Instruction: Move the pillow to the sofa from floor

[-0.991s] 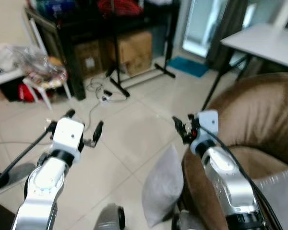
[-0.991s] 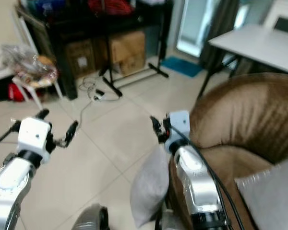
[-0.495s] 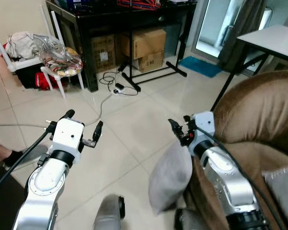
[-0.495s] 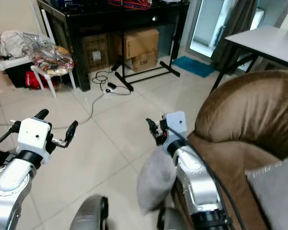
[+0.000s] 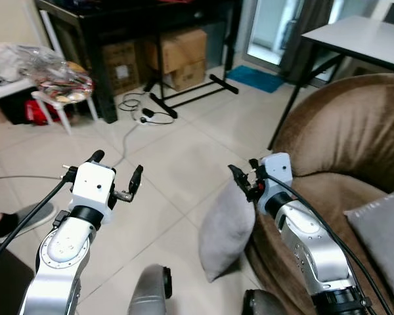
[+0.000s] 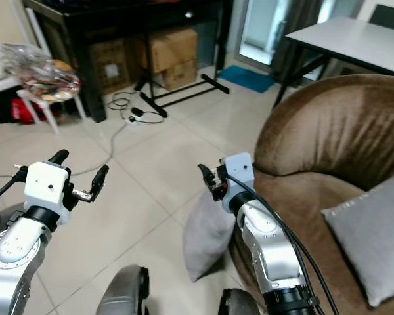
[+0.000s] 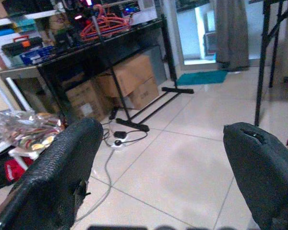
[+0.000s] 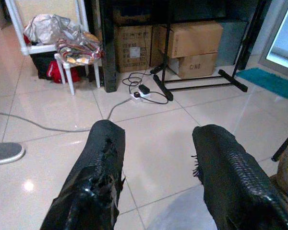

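Nearest the camera, both silver arms reach forward over the tiled floor (image 5: 177, 157). On the robot's left, the left gripper (image 5: 116, 174) hangs above bare tiles with its two black fingers spread wide and nothing between them; its wrist view shows the two pads (image 7: 57, 172) far apart with open floor in the gap. On the robot's right, the right gripper (image 5: 242, 178) is held just over the top edge of the pillow (image 5: 224, 230), its fingers (image 8: 103, 163) parted and holding nothing.

That grey pillow stands on edge on the floor, leaning against the front of the brown sofa (image 5: 335, 151), with its upper corner just below the right gripper. A second grey cushion (image 5: 379, 233) lies on the sofa seat toward the right edge of the view.

At the left edge of the floor, a grey shoe (image 5: 26, 216) and part of a person's foot show, with a grey cable (image 5: 26, 177) running across the tiles.

Farther off, a power strip (image 5: 146, 119) with coiled wires lies on the floor before a black stand's feet (image 5: 190, 92). Beyond it, cardboard boxes (image 5: 177, 56) sit under a black table (image 5: 118, 20), a white stool piled with bagged things (image 5: 59, 82) stands to the left, and a teal mat (image 5: 256, 77) lies by the doorway. A white table (image 5: 354, 36) stands behind the sofa.
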